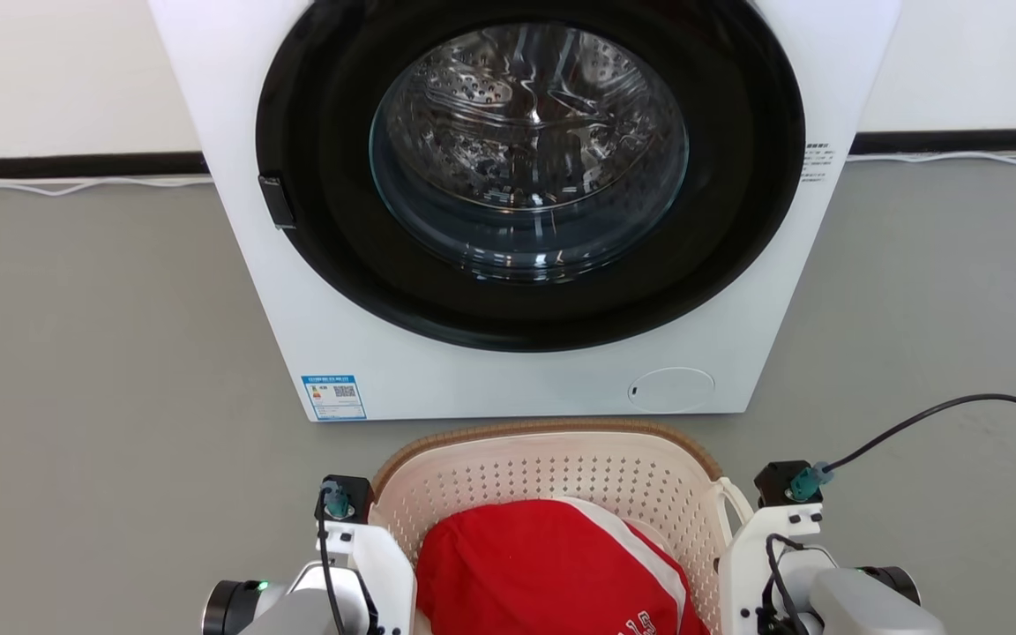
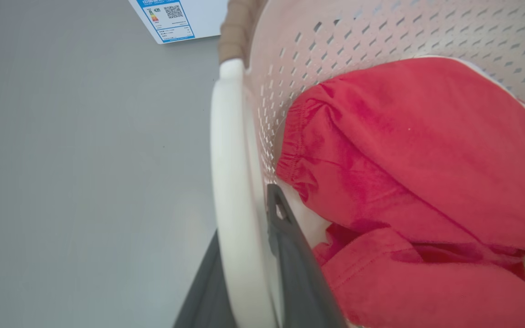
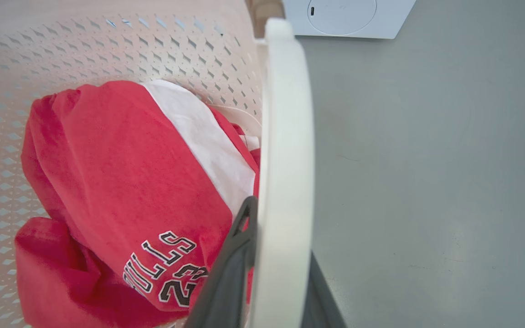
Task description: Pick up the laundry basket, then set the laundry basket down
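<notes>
The laundry basket (image 1: 552,467) is seen low in the head view, directly in front of the washing machine (image 1: 473,370) and between the robot's two white wrists. Whether it is resting on the grey floor (image 1: 102,353) or raised off it cannot be told. Its brown woven-look rim (image 1: 437,441) faces the machine, and its perforated cream walls are filled by a red jersey (image 1: 543,564) with a white stripe. Black-edged lettering, "ULLS 23", is read on the jersey in the right wrist view.

The left loop handle (image 2: 228,159) is gripped by the left jaws. One dark finger (image 2: 290,255) is pressed against its inner side, beside the jersey, and the other is placed on the outer side. The right loop handle (image 3: 287,136) is clamped in the same manner by the right jaws, with the inner finger (image 3: 230,264) lying against the jersey.

A black cable (image 1: 958,410) is looped out from the right wrist (image 1: 773,547). A blue energy label (image 1: 333,397) is stuck at the lower corner of the machine, whose round glass door is closed.
</notes>
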